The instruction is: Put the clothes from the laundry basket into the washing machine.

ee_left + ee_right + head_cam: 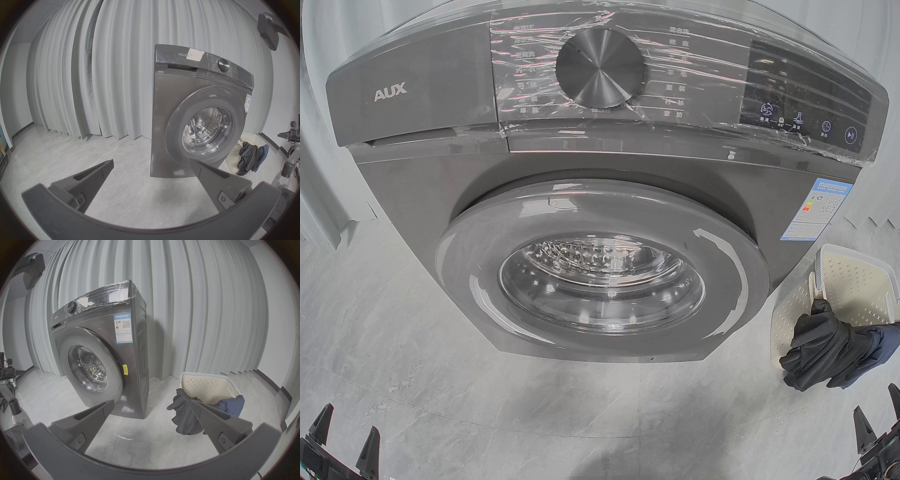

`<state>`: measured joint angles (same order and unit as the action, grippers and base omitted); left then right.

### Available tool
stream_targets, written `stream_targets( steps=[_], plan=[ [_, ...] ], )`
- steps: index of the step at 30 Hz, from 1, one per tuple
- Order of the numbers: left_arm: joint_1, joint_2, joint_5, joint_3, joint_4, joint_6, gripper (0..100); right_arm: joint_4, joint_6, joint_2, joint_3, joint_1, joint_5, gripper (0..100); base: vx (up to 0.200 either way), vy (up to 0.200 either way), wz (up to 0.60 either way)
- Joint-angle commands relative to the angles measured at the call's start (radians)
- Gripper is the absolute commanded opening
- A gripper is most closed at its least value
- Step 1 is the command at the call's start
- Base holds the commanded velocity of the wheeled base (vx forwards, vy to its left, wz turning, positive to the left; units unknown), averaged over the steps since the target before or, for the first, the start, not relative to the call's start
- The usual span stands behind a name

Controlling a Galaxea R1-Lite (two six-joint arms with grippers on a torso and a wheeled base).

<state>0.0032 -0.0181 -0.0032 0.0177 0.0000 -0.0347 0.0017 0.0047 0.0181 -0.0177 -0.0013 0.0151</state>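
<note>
The grey washing machine (600, 206) stands straight ahead with its round door (602, 275) closed; it also appears as the washing machine (200, 112) and the washing machine (100, 349) in the wrist views. To its right a white laundry basket (856, 287) sits on the floor with dark clothes (831, 347) draped over its rim. The same basket (207, 385) and clothes (184, 415) are in the right wrist view, with a blue garment (232, 405) beside the black one. My left gripper (151, 165) and right gripper (151, 405) are both open, empty and well short of the machine.
Pleated white curtains (109, 78) line the wall behind the machine. Pale tiled floor (550, 406) lies open between me and the machine. Dark equipment (292, 140) stands at the room's side.
</note>
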Motion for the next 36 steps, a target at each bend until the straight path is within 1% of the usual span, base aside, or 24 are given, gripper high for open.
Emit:
stream_targets(
  steps=[1,22,28,36],
  plan=[
    [0.0,0.012,0.0,-0.016,0.0,-0.001,100,0.0,0.0,-0.018,0.018,0.0,0.0,100,0.0,0.0,0.0],
    [0.001,0.012,0.002,-0.016,0.0,0.001,100,0.0,0.0,-0.018,0.018,0.0,0.0,100,0.0,0.0,0.0],
    [0.0,0.012,0.002,-0.016,0.0,0.001,100,0.0,0.0,-0.018,0.018,0.0,0.0,100,0.0,-0.2,0.0],
    [0.0,0.012,0.002,-0.016,0.0,0.001,100,0.0,0.0,-0.018,0.018,0.0,0.0,100,0.0,0.0,0.0]
  ],
)
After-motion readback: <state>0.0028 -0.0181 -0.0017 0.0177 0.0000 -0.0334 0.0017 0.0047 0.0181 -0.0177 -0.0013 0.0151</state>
